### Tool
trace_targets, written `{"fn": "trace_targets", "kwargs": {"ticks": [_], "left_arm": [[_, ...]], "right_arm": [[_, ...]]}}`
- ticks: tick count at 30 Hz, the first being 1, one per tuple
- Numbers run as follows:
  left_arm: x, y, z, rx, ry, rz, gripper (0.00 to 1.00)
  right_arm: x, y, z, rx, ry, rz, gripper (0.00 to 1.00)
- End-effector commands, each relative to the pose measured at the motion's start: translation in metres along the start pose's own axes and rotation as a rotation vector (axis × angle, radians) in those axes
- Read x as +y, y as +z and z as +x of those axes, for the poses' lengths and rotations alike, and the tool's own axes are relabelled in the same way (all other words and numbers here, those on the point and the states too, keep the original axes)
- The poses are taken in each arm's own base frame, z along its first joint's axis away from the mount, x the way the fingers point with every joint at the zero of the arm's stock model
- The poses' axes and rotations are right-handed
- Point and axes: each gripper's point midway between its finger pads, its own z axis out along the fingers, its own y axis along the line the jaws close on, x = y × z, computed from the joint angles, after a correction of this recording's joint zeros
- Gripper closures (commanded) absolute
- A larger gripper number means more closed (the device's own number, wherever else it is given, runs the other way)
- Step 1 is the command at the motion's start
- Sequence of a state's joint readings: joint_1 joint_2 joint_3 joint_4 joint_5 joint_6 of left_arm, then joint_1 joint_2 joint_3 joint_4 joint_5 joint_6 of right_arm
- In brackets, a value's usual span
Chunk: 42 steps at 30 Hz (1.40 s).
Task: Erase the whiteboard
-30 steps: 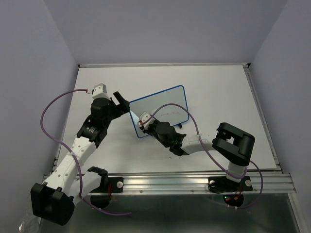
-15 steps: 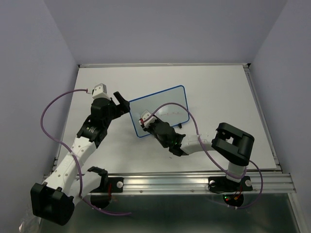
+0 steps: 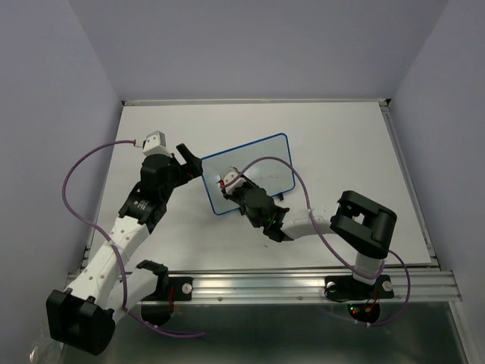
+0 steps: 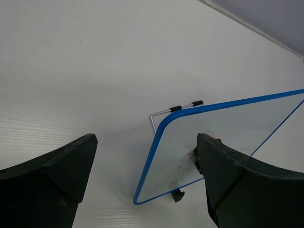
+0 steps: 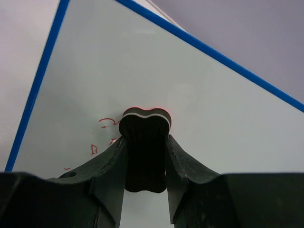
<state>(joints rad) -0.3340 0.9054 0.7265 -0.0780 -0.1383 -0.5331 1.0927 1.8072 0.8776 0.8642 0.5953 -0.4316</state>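
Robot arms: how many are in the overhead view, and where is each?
2. The left arm sits left of the whiteboard; the right arm, from the near right, holds an eraser on it.

This is a robotics lab, set up as a closed test cell. In the overhead view a white table (image 3: pixel 341 136) fills the middle of the frame. Plain pale lilac walls (image 3: pixel 258 45) box it in at the top, left and right. Along the bottom runs an aluminium rail (image 3: pixel 265 284) with two small robot arms bolted to it: the left arm (image 3: pixel 121 235) at lower left and the right arm (image 3: pixel 364 224) at lower right. Both are white and black. Purple cables (image 3: pixel 72 189) loop loosely from the arms, and small red and green lights (image 3: pixel 352 309) glow at the right arm's base. A whiteboard (image 3: pixel 235 163) stands mid-table.
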Motion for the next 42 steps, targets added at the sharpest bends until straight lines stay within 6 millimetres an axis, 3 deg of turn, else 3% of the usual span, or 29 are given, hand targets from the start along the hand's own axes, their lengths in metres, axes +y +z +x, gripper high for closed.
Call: {"fn": "trace_targets", "kwargs": {"ticks": [1,5,10,14,24,29,37,42], "left_arm": [[-0.004,-0.003,-0.010,-0.047,-0.004,0.018,0.01],[-0.004,-0.002,-0.009,-0.046,-0.002,0.015,0.01],[-0.003,-0.002,-0.009,-0.046,-0.003,0.011,0.01],[-0.003,-0.002,-0.009,-0.047,-0.005,0.010,0.01],[-0.004,-0.003,-0.010,-0.049,-0.003,0.015,0.01],[-0.004,-0.004,-0.010,-0.053,-0.006,0.018,0.01],[-0.006,-0.004,-0.009,-0.047,-0.004,0.025,0.01],[-0.007,-0.005,-0.008,-0.046,-0.004,0.027,0.01]], "right_arm": [[0.027,0.000,-0.005,-0.044,-0.057,-0.170,0.96],[0.048,-0.008,0.015,0.004,-0.113,-0.293,0.97],[0.054,-0.015,0.036,0.071,-0.138,-0.330,0.99],[0.049,-0.018,0.041,0.091,-0.146,-0.312,0.99],[-0.008,-0.003,0.019,0.080,-0.057,0.011,0.99],[-0.033,-0.002,0.020,0.097,-0.017,0.124,0.99],[-0.034,-0.004,0.015,0.070,0.019,0.120,0.99],[-0.010,-0.004,-0.008,-0.042,-0.061,-0.066,0.96]]}}
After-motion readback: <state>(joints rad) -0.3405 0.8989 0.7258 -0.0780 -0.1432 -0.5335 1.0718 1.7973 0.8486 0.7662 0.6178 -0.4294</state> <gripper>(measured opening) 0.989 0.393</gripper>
